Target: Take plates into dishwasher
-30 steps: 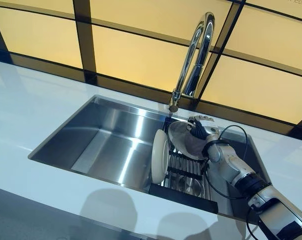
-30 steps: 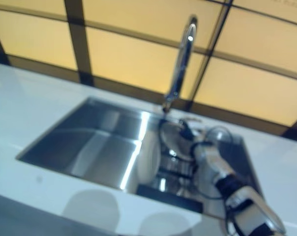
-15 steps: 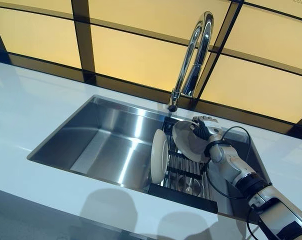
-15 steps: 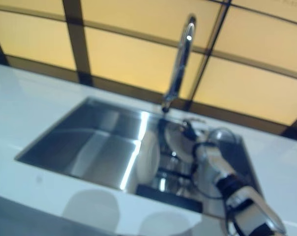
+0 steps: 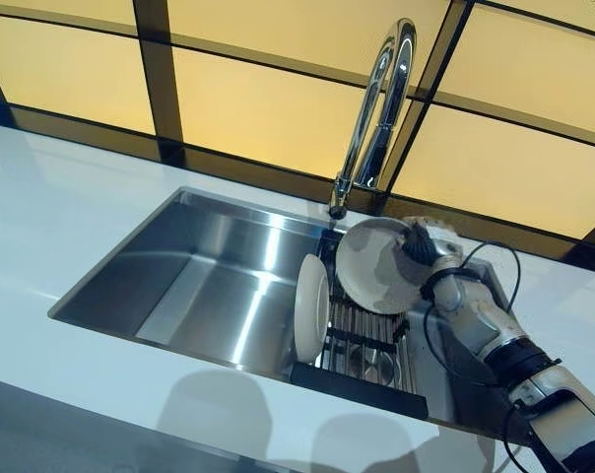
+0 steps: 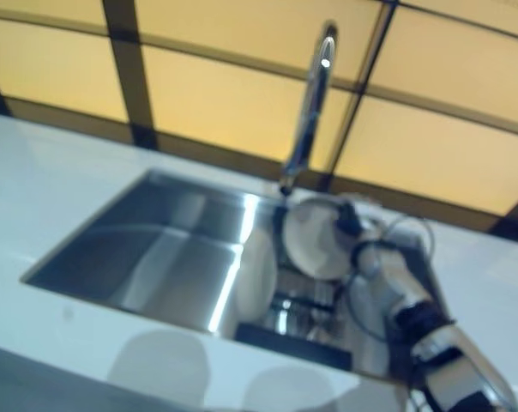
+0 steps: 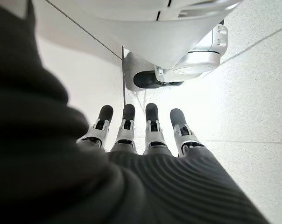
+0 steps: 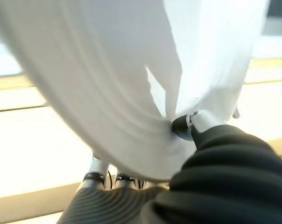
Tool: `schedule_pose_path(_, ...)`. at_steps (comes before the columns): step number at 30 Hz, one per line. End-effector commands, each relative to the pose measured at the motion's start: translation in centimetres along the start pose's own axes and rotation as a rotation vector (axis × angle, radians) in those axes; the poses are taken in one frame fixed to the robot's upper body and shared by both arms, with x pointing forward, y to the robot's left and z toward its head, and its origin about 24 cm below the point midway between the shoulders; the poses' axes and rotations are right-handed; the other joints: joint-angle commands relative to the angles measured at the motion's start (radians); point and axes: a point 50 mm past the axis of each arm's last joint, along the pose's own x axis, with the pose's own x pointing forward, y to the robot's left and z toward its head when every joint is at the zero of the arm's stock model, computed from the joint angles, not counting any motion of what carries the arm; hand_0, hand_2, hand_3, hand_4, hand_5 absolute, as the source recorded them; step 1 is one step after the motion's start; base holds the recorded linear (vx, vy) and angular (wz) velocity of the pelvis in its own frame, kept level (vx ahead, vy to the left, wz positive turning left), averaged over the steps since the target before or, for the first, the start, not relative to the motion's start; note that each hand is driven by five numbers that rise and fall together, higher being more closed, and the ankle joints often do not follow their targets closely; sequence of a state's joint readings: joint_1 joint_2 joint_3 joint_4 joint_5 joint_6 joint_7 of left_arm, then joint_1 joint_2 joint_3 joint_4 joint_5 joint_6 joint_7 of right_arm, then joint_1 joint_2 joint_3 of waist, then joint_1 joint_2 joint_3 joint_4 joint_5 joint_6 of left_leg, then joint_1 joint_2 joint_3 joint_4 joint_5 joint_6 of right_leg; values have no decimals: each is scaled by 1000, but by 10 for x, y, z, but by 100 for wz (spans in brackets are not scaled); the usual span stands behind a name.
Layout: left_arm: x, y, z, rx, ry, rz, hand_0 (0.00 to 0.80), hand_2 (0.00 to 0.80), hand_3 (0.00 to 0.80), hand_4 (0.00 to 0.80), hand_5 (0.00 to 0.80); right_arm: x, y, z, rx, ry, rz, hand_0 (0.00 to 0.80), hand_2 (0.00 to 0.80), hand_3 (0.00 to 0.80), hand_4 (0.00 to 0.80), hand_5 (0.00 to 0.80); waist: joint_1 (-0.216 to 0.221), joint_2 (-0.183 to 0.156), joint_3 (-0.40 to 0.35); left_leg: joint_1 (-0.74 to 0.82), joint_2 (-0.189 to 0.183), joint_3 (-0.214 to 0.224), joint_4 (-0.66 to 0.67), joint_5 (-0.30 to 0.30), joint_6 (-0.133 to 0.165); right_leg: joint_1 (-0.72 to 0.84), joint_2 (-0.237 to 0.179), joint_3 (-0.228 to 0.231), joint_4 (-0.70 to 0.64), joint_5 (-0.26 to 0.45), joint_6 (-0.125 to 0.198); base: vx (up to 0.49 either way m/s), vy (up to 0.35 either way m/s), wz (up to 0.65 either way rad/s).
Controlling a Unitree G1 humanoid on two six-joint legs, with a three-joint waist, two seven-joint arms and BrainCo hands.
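Plates are two here. One white plate (image 5: 378,264) is in the right hand (image 5: 426,244), which pinches its far-right rim between the thumb (image 8: 185,127) and the fingers behind it. This plate is held on its edge above the dark rack (image 5: 357,365) at the right end of the steel sink (image 5: 209,286), just below the faucet (image 5: 376,108). Its round face is turned toward the front and a little up. The second plate (image 5: 312,307) stands upright on its edge in the rack, its face toward the sink basin. The left hand (image 7: 145,135) shows only in its own wrist view, fingers straight and side by side, holding nothing.
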State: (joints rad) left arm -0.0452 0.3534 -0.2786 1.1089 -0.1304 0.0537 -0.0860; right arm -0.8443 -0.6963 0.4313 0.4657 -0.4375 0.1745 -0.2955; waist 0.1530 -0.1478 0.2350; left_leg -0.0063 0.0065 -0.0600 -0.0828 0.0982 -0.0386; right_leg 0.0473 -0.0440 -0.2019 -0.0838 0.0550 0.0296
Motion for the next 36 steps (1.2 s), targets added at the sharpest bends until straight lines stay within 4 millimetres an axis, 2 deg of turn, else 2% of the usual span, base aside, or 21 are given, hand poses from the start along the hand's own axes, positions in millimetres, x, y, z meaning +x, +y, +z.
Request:
schedule_pose_path(1,0,-2,-6,39,30,-3,0,0,0,0,0,6,-43,0,-23,-59,-146,800,800,800,800,800,-8,-12,-56,23,-52,15,15,-114,104,-50,-20,48,48,32,84,-28,18,-7)
schedule_pose_path(13,-1,-2,-14,28,49,-5,0,0,0,0,0,2,-70,-11,4,-56,-176,800,800,800,800,800,-47,-13,-74,40,-53,43,23,-126,110,-50,-24,82,59,35,92,-33,38,-9)
schedule_pose_path(21,-3,1,-22,34,59,-4,0,0,0,0,0,-12,-98,-32,-9,-24,-251,800,800,800,800,800,-94,-18,-71,37,-52,74,68,-156,126,-77,-39,136,102,43,109,-56,101,-22)
schedule_pose_path(24,-3,3,-24,39,64,7,0,0,0,0,0,-18,-106,-39,8,-9,-284,800,800,800,800,800,-111,-24,-66,40,-49,93,75,-162,125,-93,-44,141,108,64,120,-32,90,-36)
schedule_pose_path(27,-5,9,-27,42,79,26,0,0,0,0,0,-24,-117,-47,41,-1,-316,800,800,800,800,800,-136,-32,-63,55,-41,128,73,-167,119,-129,-54,135,124,119,141,-41,64,-71)
schedule_pose_path(30,-5,15,-27,27,88,49,0,0,0,0,0,-28,-124,-48,60,-7,-332,800,800,800,800,800,-143,-33,-64,68,-27,182,66,-167,116,-146,-83,83,153,144,149,-65,57,-69)
schedule_pose_path(32,-6,19,-25,11,86,59,0,0,0,0,0,-32,-129,-51,63,-5,-345,800,800,800,800,800,-145,-26,-73,73,-12,231,54,-160,115,-141,-121,43,183,158,151,-113,42,-79)
schedule_pose_path(34,-5,20,-24,7,88,58,0,0,0,0,0,-35,-132,-55,67,6,-351,800,800,800,800,800,-143,-18,-84,73,5,269,40,-147,111,-125,-153,22,211,160,152,-112,18,-79)
schedule_pose_path(36,-5,19,-24,14,89,57,0,0,0,0,0,-39,-132,-61,66,30,-363,800,800,800,800,800,-141,-3,-95,66,31,329,21,-126,105,-96,-200,-13,260,162,154,-129,-7,-58)
